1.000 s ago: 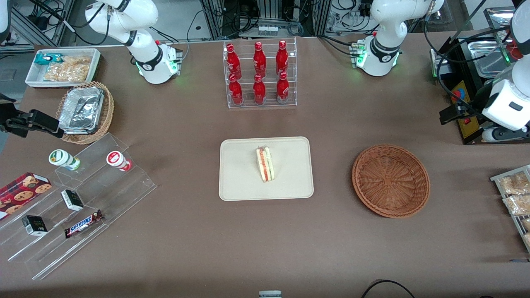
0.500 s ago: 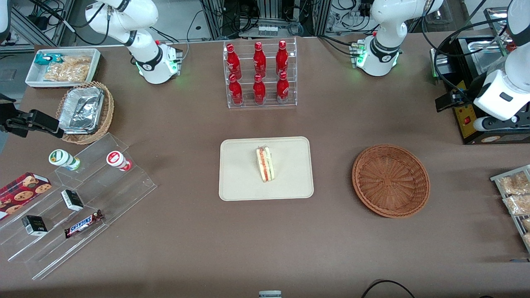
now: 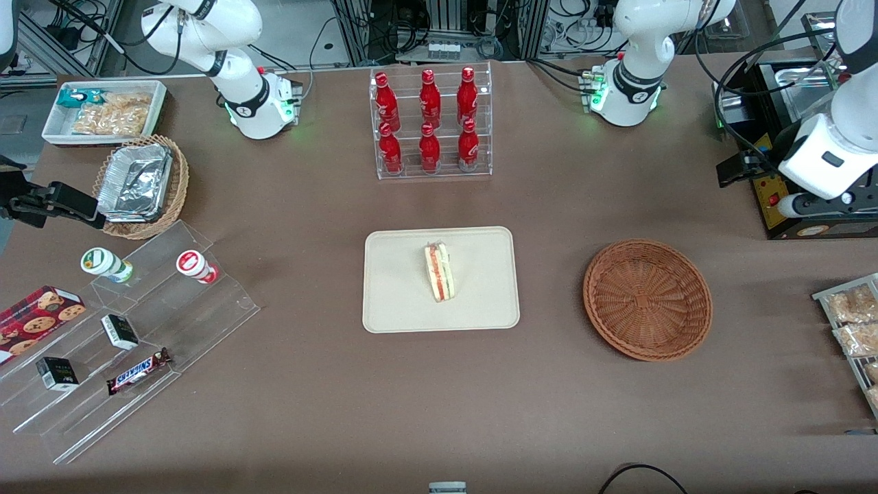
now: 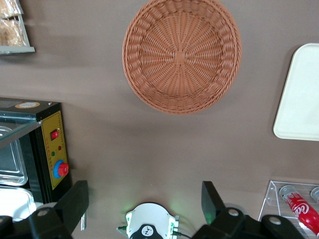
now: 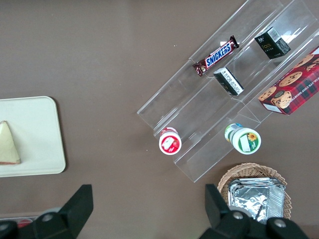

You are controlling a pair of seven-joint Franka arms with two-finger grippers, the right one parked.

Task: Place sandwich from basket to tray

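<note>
The sandwich (image 3: 439, 272), a white wedge with red and green layers, lies on the cream tray (image 3: 391, 288) at the table's middle. It also shows in the right wrist view (image 5: 9, 144) on the tray (image 5: 40, 134). The reddish-brown basket (image 3: 647, 298) sits empty beside the tray, toward the working arm's end. The left arm's gripper (image 3: 739, 170) hangs high, farther from the front camera than the basket, next to a black appliance. It is open and empty (image 4: 144, 199). The basket (image 4: 182, 55) and a tray corner (image 4: 299, 94) show in the left wrist view.
A clear rack of red bottles (image 3: 430, 123) stands farther back than the tray. A black appliance with a yellow panel (image 3: 775, 185) and a rack of snack packets (image 3: 854, 322) are at the working arm's end. A stepped acrylic shelf (image 3: 123, 343) and a foil-filled tan basket (image 3: 140, 185) are at the parked arm's end.
The left arm's gripper has drawn a little farther from the front camera, away from the basket. The sandwich, tray and basket have not moved.
</note>
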